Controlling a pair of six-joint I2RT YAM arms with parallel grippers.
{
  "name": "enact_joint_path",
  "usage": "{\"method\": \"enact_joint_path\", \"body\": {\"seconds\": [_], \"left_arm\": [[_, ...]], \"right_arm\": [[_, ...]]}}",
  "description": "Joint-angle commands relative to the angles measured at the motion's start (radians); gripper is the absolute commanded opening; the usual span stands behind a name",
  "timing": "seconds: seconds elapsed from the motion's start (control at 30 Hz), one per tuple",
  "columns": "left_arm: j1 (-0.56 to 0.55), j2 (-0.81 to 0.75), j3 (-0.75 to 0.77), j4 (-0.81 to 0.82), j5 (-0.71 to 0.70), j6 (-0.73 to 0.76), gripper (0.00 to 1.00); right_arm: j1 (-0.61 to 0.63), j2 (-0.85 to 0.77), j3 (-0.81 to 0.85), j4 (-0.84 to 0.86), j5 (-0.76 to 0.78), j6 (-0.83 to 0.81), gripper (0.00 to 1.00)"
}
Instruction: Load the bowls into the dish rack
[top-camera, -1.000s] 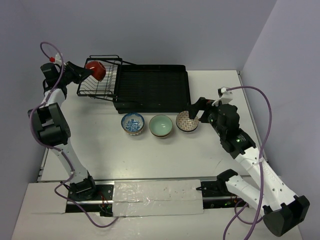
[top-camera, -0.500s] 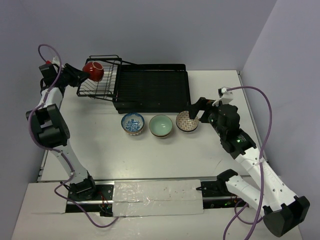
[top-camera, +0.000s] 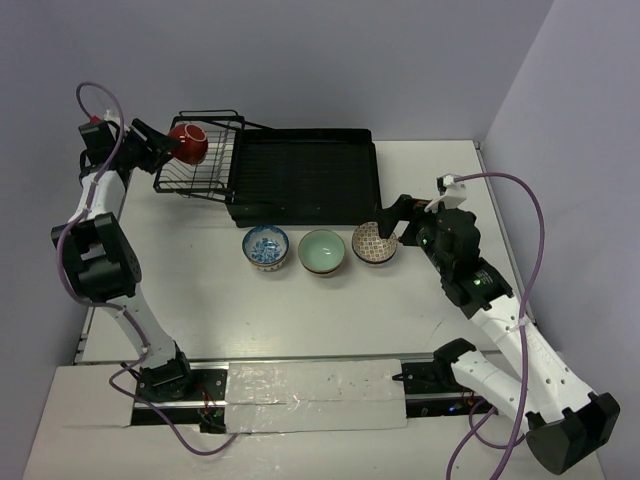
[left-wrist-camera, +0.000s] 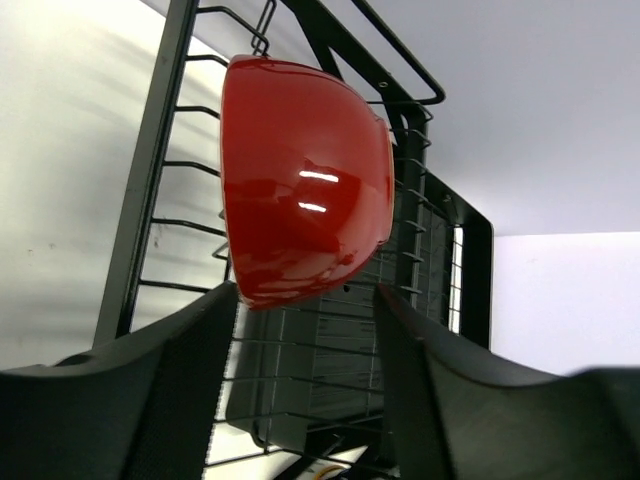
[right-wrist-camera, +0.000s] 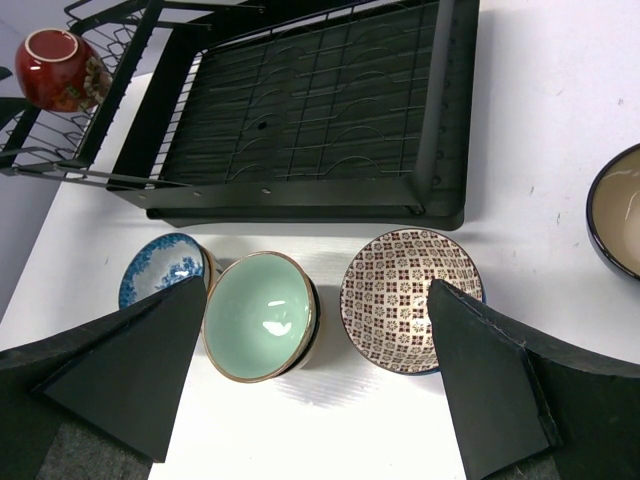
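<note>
My left gripper (left-wrist-camera: 305, 300) was open at the far left corner of the white table (top-camera: 300, 320). Its two black fingers were spread on either side of the lower part of a glossy red bowl (left-wrist-camera: 300, 180), and I could not tell if they touched it. The bowl was tipped on its side in the wire basket (top-camera: 205, 170), with its pale-ringed foot facing my right wrist camera. The basket's thin black bars stood close behind and beside the bowl.

The basket joined the left end of the dish rack (right-wrist-camera: 320, 110), a black rectangular tray with fine ridges and low wire hoops.

My right gripper (right-wrist-camera: 318, 285) hung open, jaws wide apart, above a row of three round bowls just in front of the rack. From left to right these were a blue and white patterned bowl (right-wrist-camera: 160, 270), a smooth pale green bowl (right-wrist-camera: 262, 315) and a bowl with a brown lattice pattern (right-wrist-camera: 410, 300). Neighbouring bowls sat very close together. A fourth bowl, dark-rimmed and cream inside (right-wrist-camera: 618, 215), was cut off at the right edge of the right wrist view.
</note>
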Motion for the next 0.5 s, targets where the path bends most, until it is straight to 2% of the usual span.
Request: {"method": "enact_joint_path", "body": {"seconds": [0.0, 0.2, 0.4, 0.47], "left_arm": [[-0.002, -0.061, 0.048, -0.062, -0.083, 0.057, 0.65], [-0.012, -0.081, 0.082, -0.107, -0.097, 0.063, 0.69], [-0.015, -0.127, 0.119, -0.185, -0.194, 0.099, 0.78], [-0.025, -0.146, 0.139, -0.248, -0.252, 0.124, 0.85]], "right_arm": [[0.004, -0.008, -0.004, 0.018, -0.002, -0.011, 0.99], [0.004, -0.017, -0.004, 0.012, 0.012, -0.014, 0.99], [0.004, -0.023, -0.007, -0.003, 0.07, -0.002, 0.99], [0.001, -0.009, 0.005, -0.022, 0.124, 0.01, 0.99]]}}
